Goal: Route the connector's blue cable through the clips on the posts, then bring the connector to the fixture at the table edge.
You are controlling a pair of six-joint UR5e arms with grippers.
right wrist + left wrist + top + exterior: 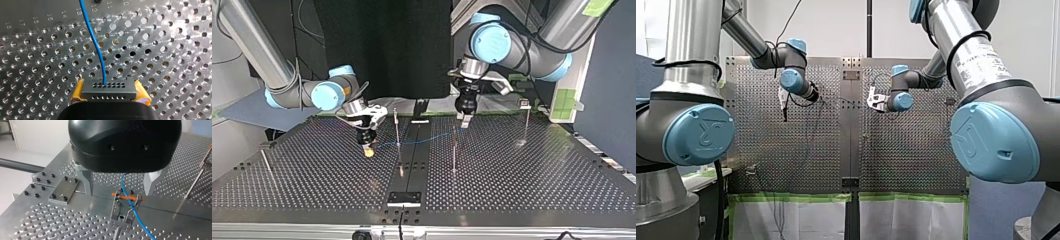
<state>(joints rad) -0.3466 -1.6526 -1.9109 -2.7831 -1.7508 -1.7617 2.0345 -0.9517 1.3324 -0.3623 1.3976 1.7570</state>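
A grey connector block [108,88] sits between the yellow pads [78,91] of my right gripper [109,93], which is shut on it just above the perforated table. The blue cable [96,42] leaves the connector's face and runs ahead. In the top view my right gripper [368,149] is at the left, and the cable [422,140] passes a thin post [397,131] on its way to my left gripper [464,121]. My left gripper [119,193] stands open over a metal clip [124,208]. The cable [136,216] runs down between its metal fingers [86,183] and over that clip.
More thin posts stand on the table: one [454,150] near the middle, one [526,122] at the top view's right, a leaning one [266,162] at its left. A plate fixture [404,198] sits at the near edge of the table's centre strip [412,155].
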